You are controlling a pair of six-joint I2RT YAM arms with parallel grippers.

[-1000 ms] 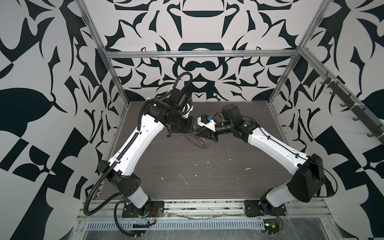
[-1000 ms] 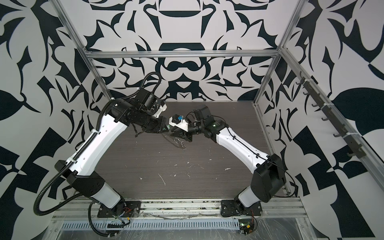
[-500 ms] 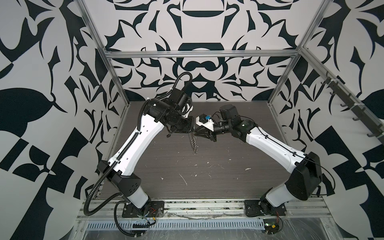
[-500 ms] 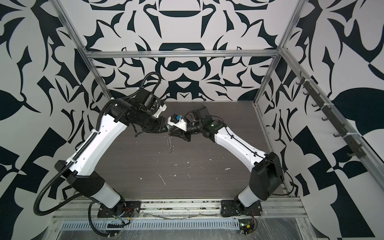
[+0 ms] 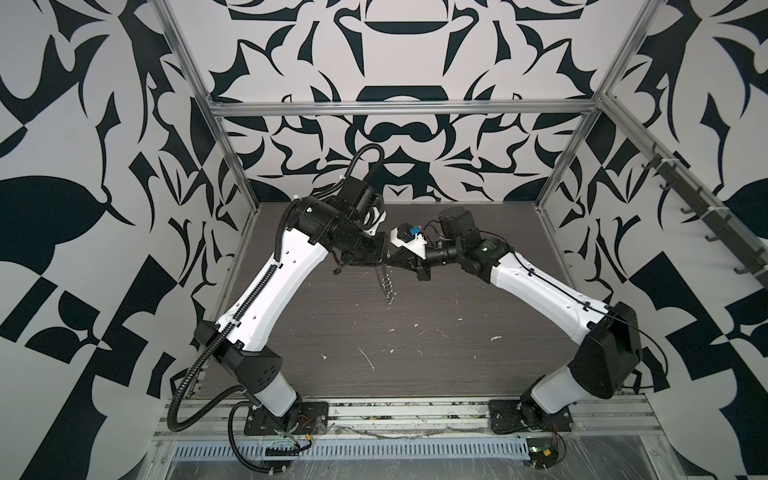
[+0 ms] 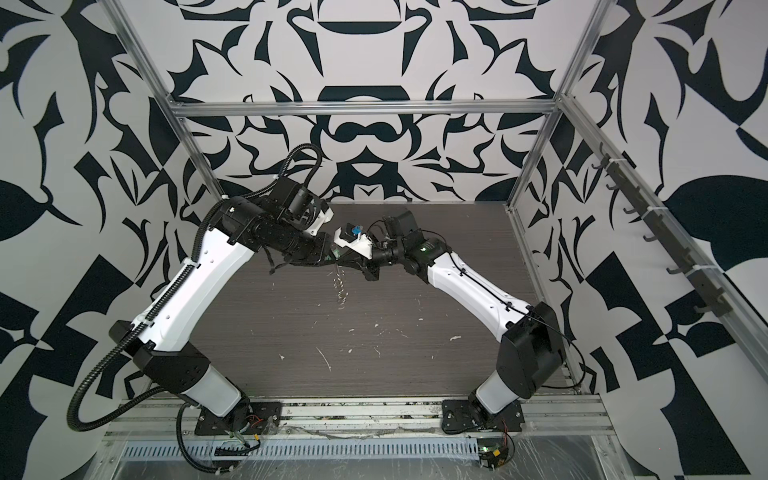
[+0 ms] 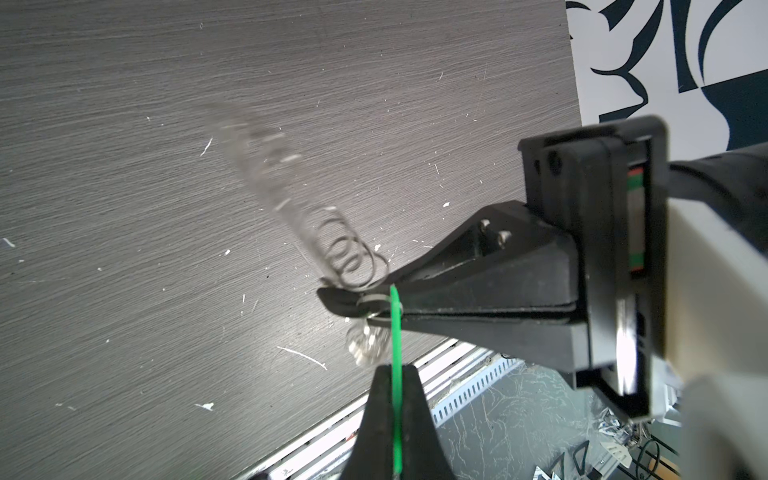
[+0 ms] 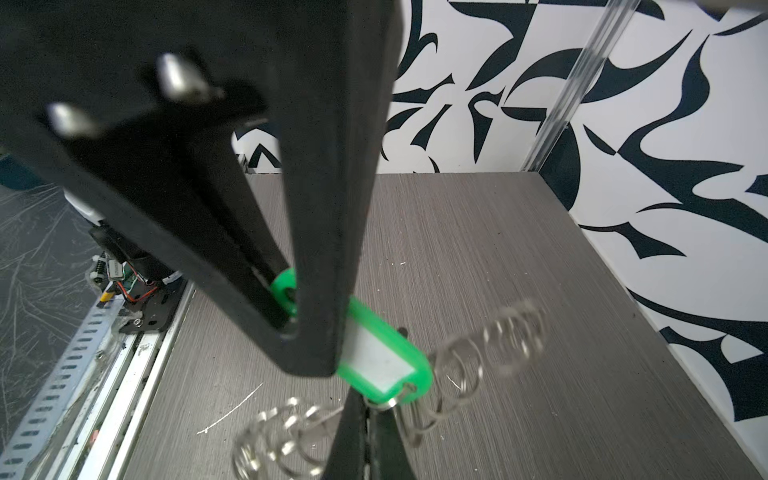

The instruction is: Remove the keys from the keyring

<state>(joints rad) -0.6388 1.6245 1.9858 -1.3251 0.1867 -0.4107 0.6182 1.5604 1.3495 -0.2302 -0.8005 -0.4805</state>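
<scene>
Key tag [image 8: 382,365], green plastic with a white label, is held in the air above the bench [image 5: 415,353], between the two arms. I cannot pick out the dark key itself. The left claw [image 7: 392,372] is clamped on the tag's flat faces. Just to its right the keyring [image 5: 387,286] hangs below the claws as a blurred string of small silver rings. The right claw [image 7: 345,301] is pressed together at the tag's ring end, nipping what looks like the pale loop. The tag looks light, stiff and smooth, so it may slip. Its broad faces are the safest hold. The rings are loose and springy and are best gripped close to the joint.
</scene>
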